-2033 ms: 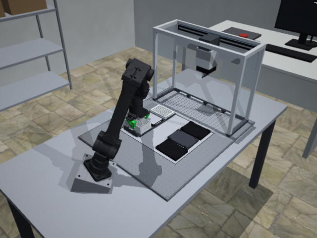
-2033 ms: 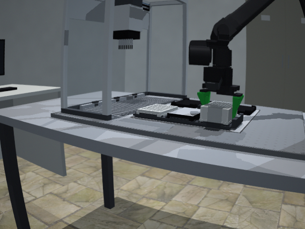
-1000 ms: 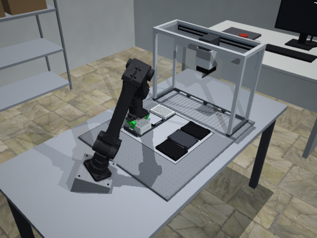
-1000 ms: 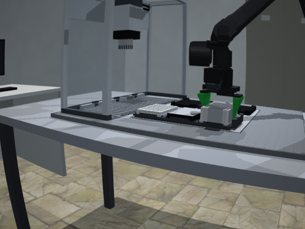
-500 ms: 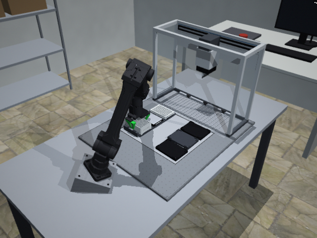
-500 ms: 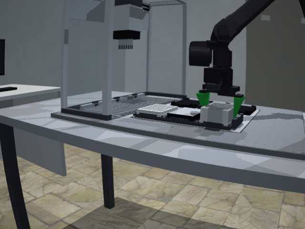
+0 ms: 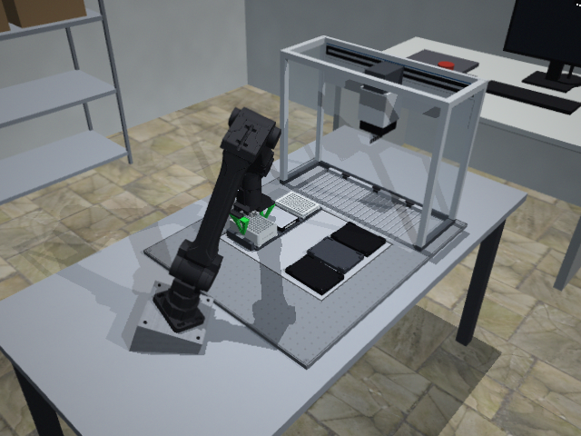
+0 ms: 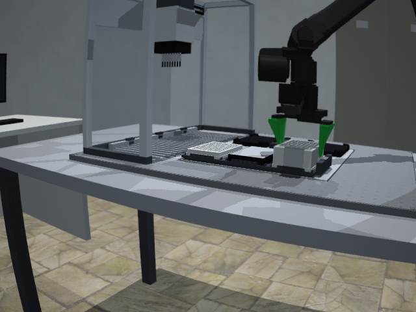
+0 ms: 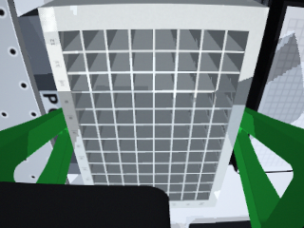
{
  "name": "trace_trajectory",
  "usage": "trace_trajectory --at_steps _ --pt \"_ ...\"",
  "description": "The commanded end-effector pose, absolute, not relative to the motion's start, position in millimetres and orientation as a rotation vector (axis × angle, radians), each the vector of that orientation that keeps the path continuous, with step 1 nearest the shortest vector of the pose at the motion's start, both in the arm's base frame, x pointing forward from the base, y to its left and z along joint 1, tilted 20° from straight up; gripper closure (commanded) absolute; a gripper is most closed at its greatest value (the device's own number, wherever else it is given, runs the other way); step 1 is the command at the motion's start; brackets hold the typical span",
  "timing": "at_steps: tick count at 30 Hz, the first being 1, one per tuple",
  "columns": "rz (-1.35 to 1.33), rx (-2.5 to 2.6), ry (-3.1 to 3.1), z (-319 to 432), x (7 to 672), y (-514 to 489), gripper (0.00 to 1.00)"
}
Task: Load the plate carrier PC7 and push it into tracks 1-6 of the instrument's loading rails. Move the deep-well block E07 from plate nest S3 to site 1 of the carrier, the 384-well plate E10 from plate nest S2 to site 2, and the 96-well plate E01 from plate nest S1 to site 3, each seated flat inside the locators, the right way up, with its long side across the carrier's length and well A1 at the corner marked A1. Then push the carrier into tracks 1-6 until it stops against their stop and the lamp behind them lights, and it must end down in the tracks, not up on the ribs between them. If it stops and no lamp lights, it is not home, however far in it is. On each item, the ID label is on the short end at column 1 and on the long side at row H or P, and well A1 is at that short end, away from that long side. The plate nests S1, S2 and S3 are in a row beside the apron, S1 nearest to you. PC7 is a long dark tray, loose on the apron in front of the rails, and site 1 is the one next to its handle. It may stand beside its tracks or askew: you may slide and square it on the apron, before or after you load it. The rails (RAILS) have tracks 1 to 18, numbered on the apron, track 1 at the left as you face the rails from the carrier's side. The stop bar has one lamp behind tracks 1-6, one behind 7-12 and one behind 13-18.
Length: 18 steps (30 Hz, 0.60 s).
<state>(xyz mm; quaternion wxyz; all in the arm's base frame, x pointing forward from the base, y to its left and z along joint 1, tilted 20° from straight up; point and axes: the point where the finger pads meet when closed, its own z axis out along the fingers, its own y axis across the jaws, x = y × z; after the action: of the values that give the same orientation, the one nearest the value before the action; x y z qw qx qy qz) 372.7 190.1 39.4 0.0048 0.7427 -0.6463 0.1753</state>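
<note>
Deep-well block E07 (image 8: 295,155): seated at the handle-end site of plate carrier PC7 (image 8: 255,161), right of centre in the exterior view, well openings facing up. Filled most of the wrist view, grid of square wells visible from above. 384-well plate E10 (image 8: 250,153): lay flat at the middle site of the carrier, just left of the block. 96-well plate E01 (image 8: 214,148): lay at the far site, nearest the rails (image 8: 181,141).

Gripper (image 8: 300,134): released, spread wide, holding nothing. Green fingers (image 8: 279,129) stood either side of the block, tips at about the level of its top edge; in the wrist view no gap showed between either finger and the block wall.

Three plate nests (image 7: 335,255): sat in a row at centre right of the top view, dark, nothing on them.

Carrier rested on the apron (image 7: 300,234) in front of the rails, outside the instrument frame (image 7: 283,117). Lamp state: not discernible.
</note>
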Motion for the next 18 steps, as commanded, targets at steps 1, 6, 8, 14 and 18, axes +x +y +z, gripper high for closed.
trace_trajectory --at_steps 1,6,8,14,18 --pt "0.579 2.361 -2.078 72.2 385.8 211.3 0.06" --pt "0.580 2.361 -2.080 88.8 381.1 215.0 0.06" --pt "0.580 2.362 -2.080 95.4 379.2 216.5 0.06" --pt "0.579 2.363 -2.082 115.2 373.4 221.0 0.06" --pt "0.579 2.356 -2.089 121.8 372.7 220.2 0.06"
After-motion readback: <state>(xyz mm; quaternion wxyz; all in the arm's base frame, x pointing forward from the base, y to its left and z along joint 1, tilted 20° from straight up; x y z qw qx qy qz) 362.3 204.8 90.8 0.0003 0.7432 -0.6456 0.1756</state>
